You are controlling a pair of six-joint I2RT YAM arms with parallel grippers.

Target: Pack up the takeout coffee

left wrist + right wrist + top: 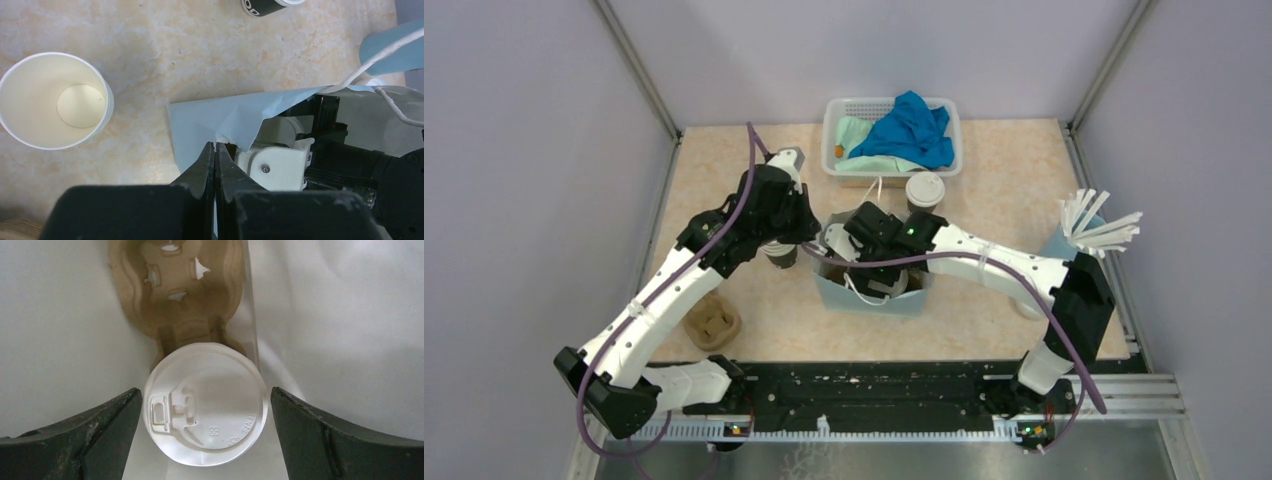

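Right pincer (pixel 206 394) wide astride lidded cup (pixel 207 412), left pincer (pixel 215 150) pinching bag (pixel 220 117)

Reads as a robotics lab test cell. Shows plain grey wall panels (pixel 514 180) on aluminium posts (pixel 636 65) ahead of and flanking the left gripper (pixel 215 150) and right gripper (pixel 206 410), marble-look tabletop (pixel 1014 190) beneath them, black mounting rail (pixel 874 400) behind them, purple cables (pixel 750 150) along both arms (pixel 674 290).

Seen from my right wrist, the white lid (pixel 205 402) carries raised lettering near its rim, upside down to me, of which "TENTS HOT" can be read. From my left wrist, white letters show on the black band of a cup (pixel 263 6), cut off by the frame's edge and only partly readable, as "OD".
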